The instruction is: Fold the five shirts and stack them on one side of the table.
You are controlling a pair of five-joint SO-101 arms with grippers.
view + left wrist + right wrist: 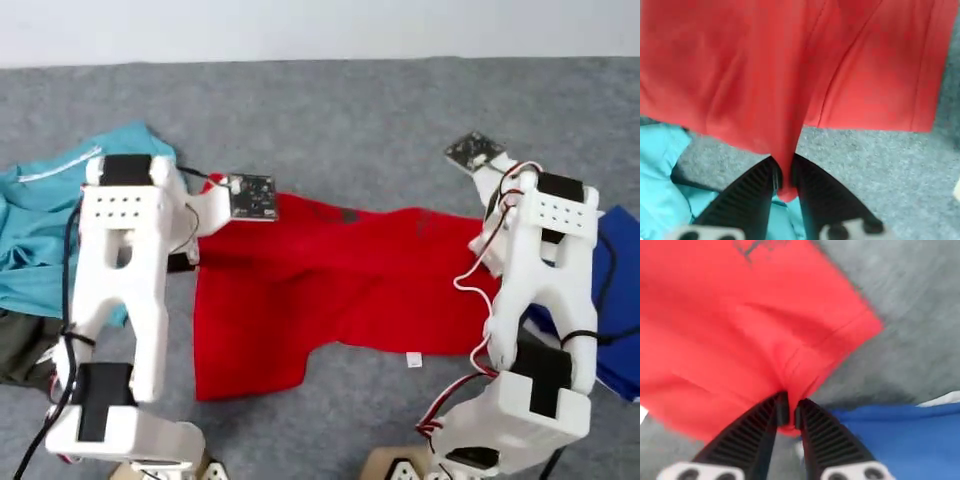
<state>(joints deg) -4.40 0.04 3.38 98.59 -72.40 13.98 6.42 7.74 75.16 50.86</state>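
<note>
1. You have a grey, felt-like table cover [350, 110] spread from edge to edge, and its surface looks speckled up close.
2. Past its far edge you see a plain white wall [320, 25].
3. A small white tag [413, 360] sticks out from the near edge of the red shirt.

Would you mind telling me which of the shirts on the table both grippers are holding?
The red shirt, spread in the middle: the left gripper and right gripper each pinch it. The teal shirt and blue shirt lie ungripped.
</note>
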